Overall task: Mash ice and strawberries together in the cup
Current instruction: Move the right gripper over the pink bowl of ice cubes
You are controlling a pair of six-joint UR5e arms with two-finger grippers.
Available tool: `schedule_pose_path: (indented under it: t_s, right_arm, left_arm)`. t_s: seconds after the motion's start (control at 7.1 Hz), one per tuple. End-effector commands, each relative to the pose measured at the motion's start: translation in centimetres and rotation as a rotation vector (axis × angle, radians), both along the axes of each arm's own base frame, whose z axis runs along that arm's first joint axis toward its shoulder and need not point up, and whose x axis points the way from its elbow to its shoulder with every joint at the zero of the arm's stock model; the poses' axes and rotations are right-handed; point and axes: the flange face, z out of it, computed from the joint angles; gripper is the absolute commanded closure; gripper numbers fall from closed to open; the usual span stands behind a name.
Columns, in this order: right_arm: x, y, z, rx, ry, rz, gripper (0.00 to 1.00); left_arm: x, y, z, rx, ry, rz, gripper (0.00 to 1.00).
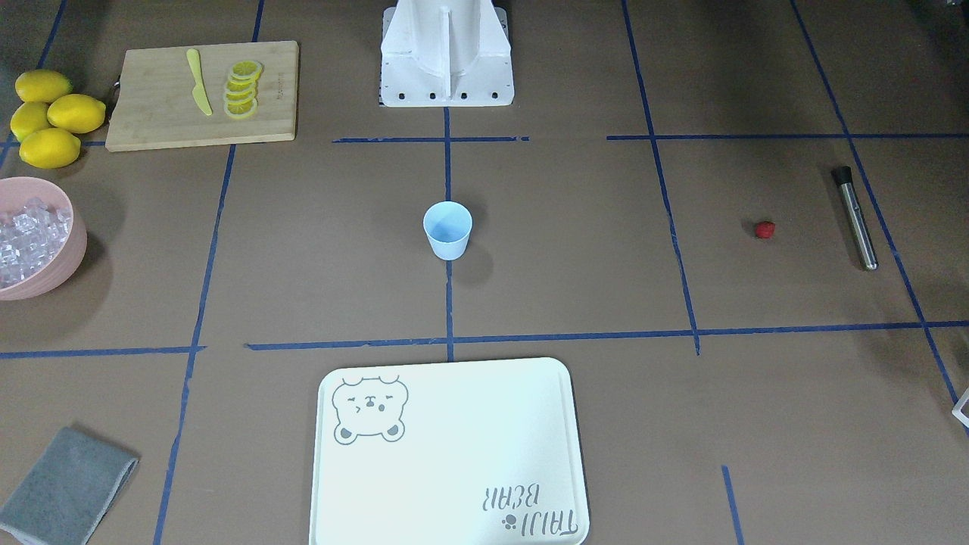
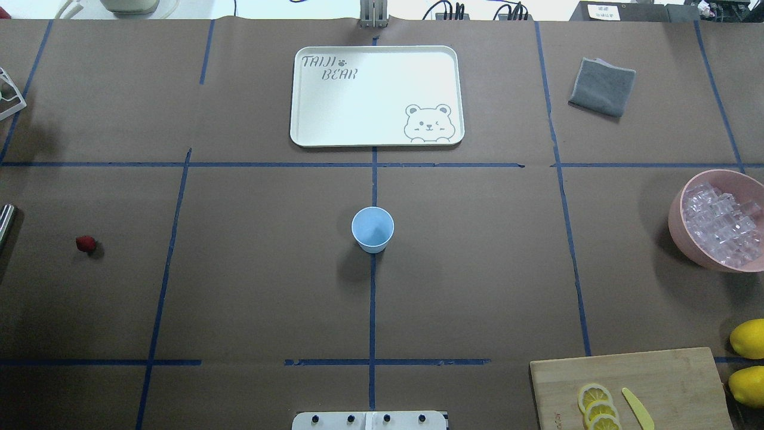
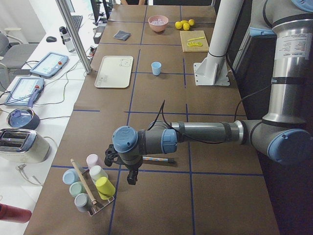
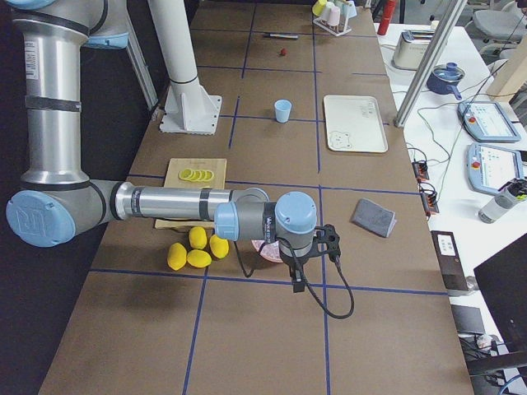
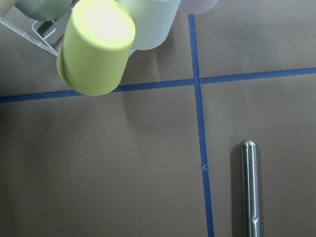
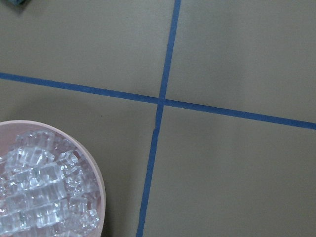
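Lots of ice (image 6: 39,197) sits by the right claw (image 4: 328,240); strawberry (image 2: 86,243) lies nearer the left claw (image 3: 111,155); both are open and empty.

Light-blue cup (image 1: 447,231), red strawberry (image 1: 765,229), pink bowl (image 1: 74,253), yellow lemons (image 1: 76,113), bear-printed white tray (image 1: 454,439)

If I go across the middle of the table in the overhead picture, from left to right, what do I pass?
First the metal muddler at the left edge → strawberry → light-blue cup → pink bowl full of ice.
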Motion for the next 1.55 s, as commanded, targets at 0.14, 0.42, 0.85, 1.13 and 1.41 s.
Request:
schedule_pose_path:
  t_s: [0.14,0.42,0.85,1.13,1.41]
  right_arm:
    - [-5.4,-0.2,-5.4,0.041,0.002,-0.045,0.01]
    - [-8.7,0.6,-6.3,0.054,0.036,-0.103,0.11]
    - [-13.4,0.9,-6.3,0.06,0.042,-0.205,0.26]
    - [-14.5,0.9,-5.7,0.065,0.085,-0.233,0.3]
    - [-15.8,1.1,-5.5,0.064,0.091,-0.264,0.34]
  left_arm:
    - [0.0,0.0,-0.2,0.004,0.0,0.0,0.0]
    - [0.0,0.0,-0.2,0.005,0.0,0.0,0.0]
    - [0.0,0.0,-0.2,0.005,0.0,0.0,0.0]
    - [0.0,0.0,-0.2,0.005,0.0,0.0,0.0]
    - [0.0,0.0,-0.2,0.005,0.0,0.0,0.0]
